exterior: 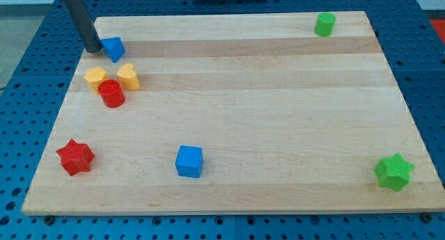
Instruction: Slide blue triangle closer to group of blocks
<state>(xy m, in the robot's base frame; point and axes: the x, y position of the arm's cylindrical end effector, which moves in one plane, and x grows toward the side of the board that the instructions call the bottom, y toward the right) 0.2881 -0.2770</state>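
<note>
Blue triangle-shaped plastic block (pixel 114 49) lies at the wooden counter's (pixel 236 115) ten o'clock corner, one point aimed toward five o'clock; no clear long axis. My tip (pixel 92 49) sits just at its nine o'clock side. At its six o'clock cluster two yellow blocks (pixel 95 79) (pixel 128 76) and a red cylinder (pixel 111 94). No jaws exist.

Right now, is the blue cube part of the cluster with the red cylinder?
No, the blue cube sits alone near the view's bottom, well apart from the red cylinder and its two yellow neighbours at upper left.
</note>
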